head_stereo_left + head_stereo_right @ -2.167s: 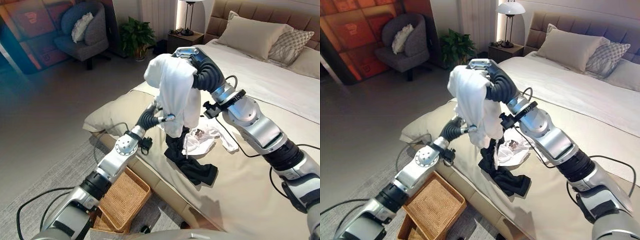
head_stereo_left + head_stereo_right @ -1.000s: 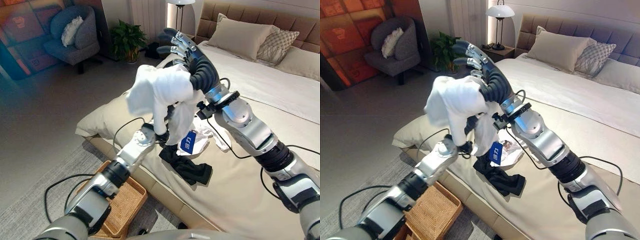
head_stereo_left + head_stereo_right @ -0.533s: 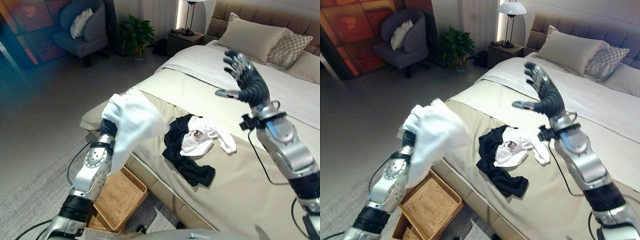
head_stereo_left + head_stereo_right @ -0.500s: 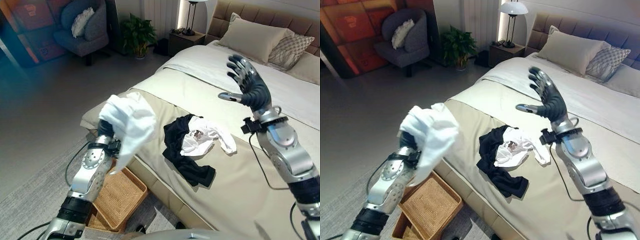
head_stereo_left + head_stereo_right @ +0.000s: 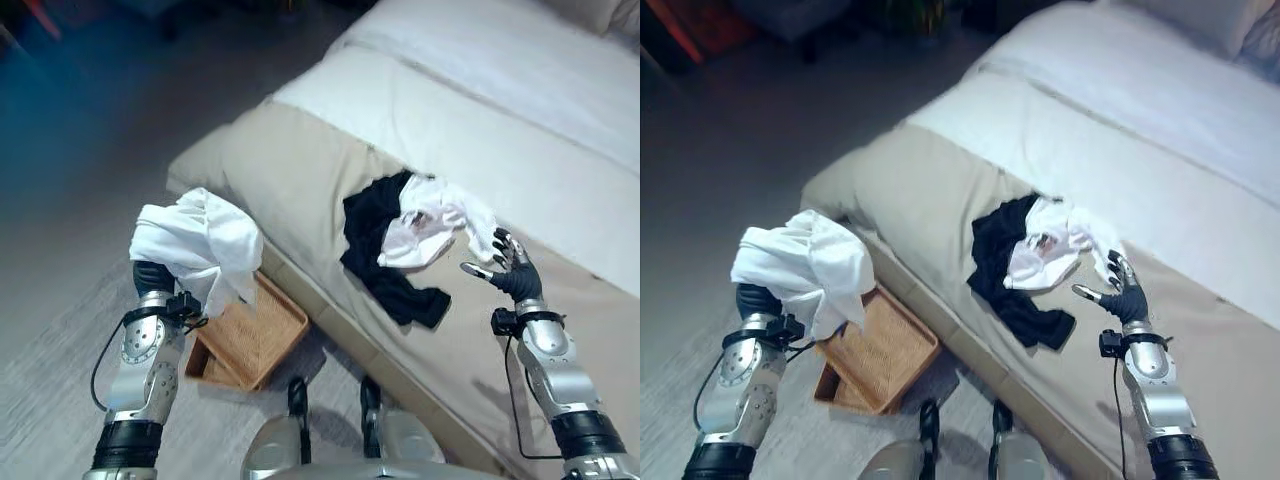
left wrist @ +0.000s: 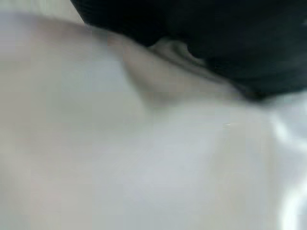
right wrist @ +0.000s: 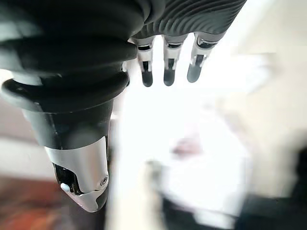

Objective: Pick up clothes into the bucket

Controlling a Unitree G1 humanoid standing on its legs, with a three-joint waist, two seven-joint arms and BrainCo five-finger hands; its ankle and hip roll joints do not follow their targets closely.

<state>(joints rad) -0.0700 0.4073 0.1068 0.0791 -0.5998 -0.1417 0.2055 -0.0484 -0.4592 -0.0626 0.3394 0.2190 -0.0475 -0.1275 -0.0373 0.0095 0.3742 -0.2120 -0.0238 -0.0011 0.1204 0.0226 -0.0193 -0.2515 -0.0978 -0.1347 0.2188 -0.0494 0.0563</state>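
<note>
A white garment (image 5: 195, 240) is draping over the raised left hand (image 5: 152, 277), whose fingers are hiding under the cloth, beside the wicker basket (image 5: 250, 335) on the floor, while the right hand (image 5: 513, 272) is hovering spread-fingered over the bed (image 5: 300, 180) near the dark and white clothes (image 5: 410, 235)

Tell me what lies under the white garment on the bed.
The white garment lies partly on a black garment, which spreads on the bed. Whatever sits beneath their overlap is covered.

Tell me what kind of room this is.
Most likely a bedroom: a large bed with white and beige bedding, clothes piled on it, and a wicker basket on the floor beside it.
</note>
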